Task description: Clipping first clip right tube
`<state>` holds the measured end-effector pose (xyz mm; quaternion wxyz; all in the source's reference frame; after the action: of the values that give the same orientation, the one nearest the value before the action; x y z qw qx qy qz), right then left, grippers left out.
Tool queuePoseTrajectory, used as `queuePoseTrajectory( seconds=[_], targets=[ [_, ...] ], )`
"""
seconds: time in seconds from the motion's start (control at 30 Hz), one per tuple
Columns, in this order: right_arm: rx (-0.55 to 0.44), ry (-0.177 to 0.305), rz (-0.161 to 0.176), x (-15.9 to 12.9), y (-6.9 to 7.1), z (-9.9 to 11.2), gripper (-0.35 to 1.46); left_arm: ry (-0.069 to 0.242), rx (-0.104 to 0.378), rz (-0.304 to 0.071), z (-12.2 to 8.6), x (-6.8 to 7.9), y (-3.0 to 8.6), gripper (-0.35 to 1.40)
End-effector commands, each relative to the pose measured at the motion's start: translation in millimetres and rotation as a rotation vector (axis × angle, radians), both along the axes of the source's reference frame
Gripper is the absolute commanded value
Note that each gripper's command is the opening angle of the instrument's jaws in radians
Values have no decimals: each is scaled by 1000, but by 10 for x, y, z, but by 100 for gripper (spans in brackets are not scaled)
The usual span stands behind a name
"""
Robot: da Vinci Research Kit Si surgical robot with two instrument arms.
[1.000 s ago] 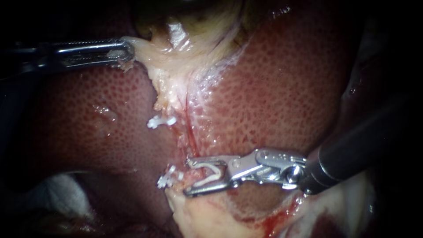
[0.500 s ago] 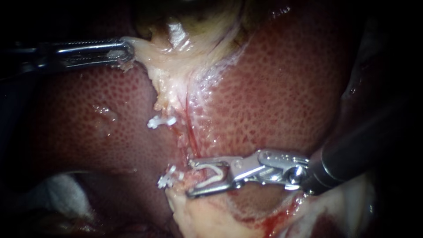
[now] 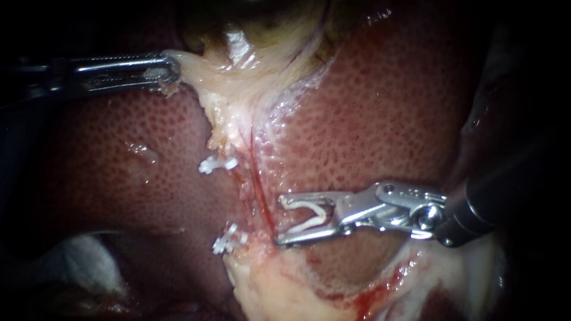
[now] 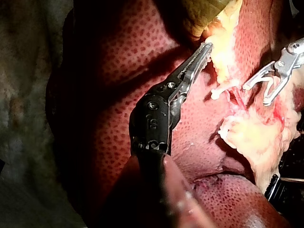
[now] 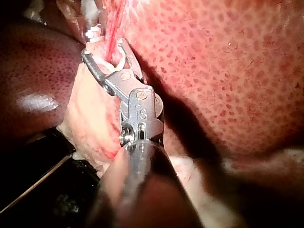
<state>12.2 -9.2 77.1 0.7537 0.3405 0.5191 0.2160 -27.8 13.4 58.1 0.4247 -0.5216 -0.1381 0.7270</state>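
Observation:
A thin red tube [image 3: 260,184] runs down between the liver lobes, to the right of a pale strand that carries two white clips [image 3: 217,164] [image 3: 228,238]. My right instrument [image 3: 278,220] holds an open white clip [image 3: 313,216] in its wide jaws. The jaw tips lie just to the right of the red tube, not around it. In the right wrist view the right instrument [image 5: 103,47] points at the red tube [image 5: 113,26]. My left instrument [image 3: 171,69] is shut on pale gallbladder tissue [image 3: 238,77] and holds it up to the left; the left wrist view shows that grip by the left instrument [image 4: 205,49].
Dark red liver [image 3: 386,119] fills both sides. Pale fatty tissue [image 3: 279,291] with some blood lies under the right instrument's jaws. White gauze [image 3: 83,255] sits at the lower left.
My right instrument has drawn back up and to the right with its clip, off the lower stretch of the tube. The left instrument and the two placed clips have stayed put.

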Motion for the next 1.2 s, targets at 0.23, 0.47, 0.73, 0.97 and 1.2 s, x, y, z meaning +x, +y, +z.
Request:
queuePoseTrajectory(
  seconds=[0.23,0.47,0.73,0.97,1.2],
  targets=[
    [-8,-5,7,17,-6,9,49,-1,1,2,0,-1,0,-35],
    [-11,-11,16,37,-7,15,49,-3,1,3,-1,-3,-1,-35],
    [-9,-1,-9,54,-21,17,49,-2,0,2,-1,-3,-1,-35],
    [12,19,-28,59,-27,9,49,-3,0,4,0,-5,-2,-35],
    [32,11,-21,62,-28,14,49,-3,0,3,0,-5,-2,-35]
  ],
)
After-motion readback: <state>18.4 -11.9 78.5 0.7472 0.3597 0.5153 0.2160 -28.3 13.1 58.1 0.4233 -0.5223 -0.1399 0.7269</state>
